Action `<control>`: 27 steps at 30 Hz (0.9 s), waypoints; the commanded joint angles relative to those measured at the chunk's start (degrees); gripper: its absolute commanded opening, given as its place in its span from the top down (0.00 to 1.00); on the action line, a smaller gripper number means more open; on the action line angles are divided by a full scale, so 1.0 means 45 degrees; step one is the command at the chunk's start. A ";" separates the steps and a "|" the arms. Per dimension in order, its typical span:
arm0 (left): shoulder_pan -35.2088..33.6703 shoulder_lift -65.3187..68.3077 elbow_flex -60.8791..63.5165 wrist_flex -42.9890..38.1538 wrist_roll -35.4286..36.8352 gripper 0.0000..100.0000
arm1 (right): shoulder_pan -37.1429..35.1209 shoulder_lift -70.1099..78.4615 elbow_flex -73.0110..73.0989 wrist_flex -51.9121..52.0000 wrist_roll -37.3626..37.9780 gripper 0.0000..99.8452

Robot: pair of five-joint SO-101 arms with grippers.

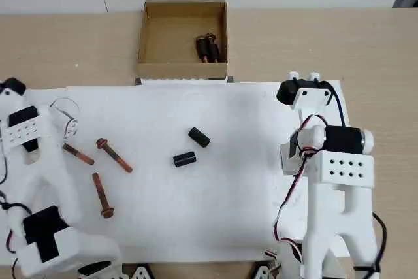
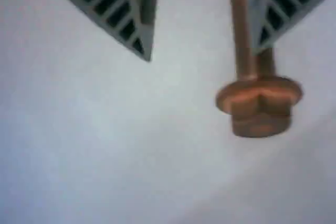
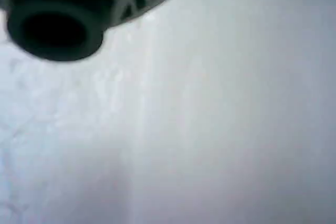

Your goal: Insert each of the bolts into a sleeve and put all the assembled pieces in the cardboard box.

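Pinching: right jaws, closed on a black sleeve (image 3: 52, 30).
Spread apart: left jaws, one bolt (image 2: 257, 103) between them.
Inside cardboard box (image 1: 171, 38): two assembled pieces (image 1: 208, 48).

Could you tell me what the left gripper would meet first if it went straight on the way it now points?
Most likely the bolt: the left gripper is open over one. It runs beside one finger, so that finger may touch it first; depth is unclear.

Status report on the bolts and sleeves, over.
Left gripper open around copper-coloured flanged bolt on white sheet. Right gripper shut on black cylindrical sleeve. Two more sleeves loose mid-sheet.
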 commanded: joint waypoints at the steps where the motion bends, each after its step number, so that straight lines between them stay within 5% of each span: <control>1: -0.0254 -0.0059 -0.0420 0.0039 0.0039 0.88 | 0.0068 -0.0303 -0.0059 -0.0166 -0.0020 1.00; 21: -0.0254 0.2071 -0.0166 -0.1094 0.0020 0.88 | 0.0088 -0.0303 -0.0059 -0.0049 -0.0020 1.00; 27: -0.0254 0.2129 -0.0166 -0.1114 -0.0176 0.99 | 0.0049 -0.0322 -0.0059 -0.0049 -0.0020 1.00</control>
